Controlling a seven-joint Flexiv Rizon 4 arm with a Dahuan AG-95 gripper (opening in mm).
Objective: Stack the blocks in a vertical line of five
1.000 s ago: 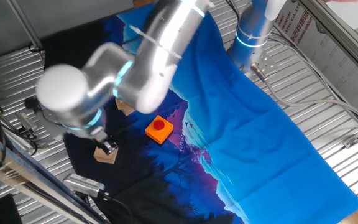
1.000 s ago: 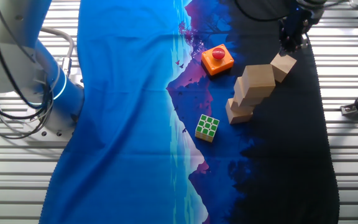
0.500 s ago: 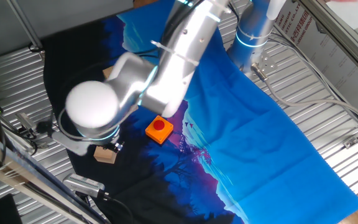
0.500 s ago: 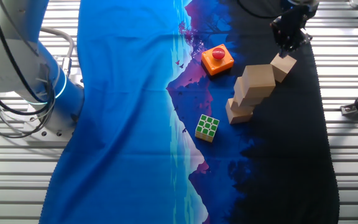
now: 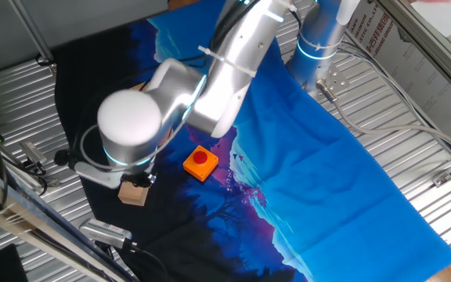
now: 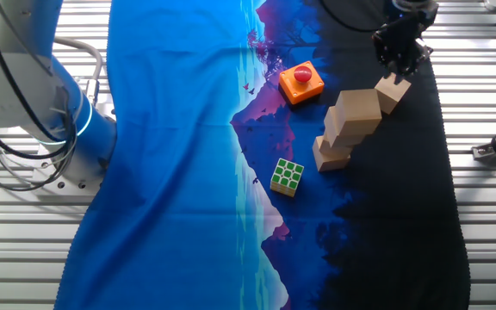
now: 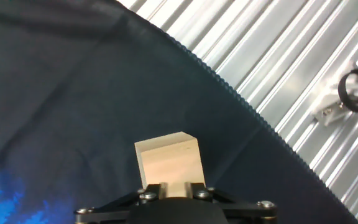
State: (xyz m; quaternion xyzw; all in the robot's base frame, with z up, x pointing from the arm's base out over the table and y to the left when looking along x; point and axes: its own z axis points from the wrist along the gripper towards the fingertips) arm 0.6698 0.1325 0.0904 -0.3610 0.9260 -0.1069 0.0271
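A lone tan block (image 6: 392, 93) lies on the black part of the cloth, next to a stack of tan blocks (image 6: 356, 112). The lone block also shows in one fixed view (image 5: 133, 195) and in the hand view (image 7: 169, 160). My gripper (image 6: 393, 74) hangs just above this block, with its jaws a little apart and nothing between them. In the hand view the gripper (image 7: 176, 188) sits at the bottom edge and the block's near side is hidden behind it. In one fixed view the gripper (image 5: 140, 181) is over the block, and my arm hides the stack.
An orange square with a red button (image 6: 300, 82) lies left of the stack. A green-and-white puzzle cube (image 6: 287, 176) lies on the blue cloth. The cloth edge and ribbed metal table (image 7: 278, 74) are close by, with a metal fitting (image 7: 353, 93) there.
My arm has swung round over the lone block and the gripper has come down closer to it. No block has moved.
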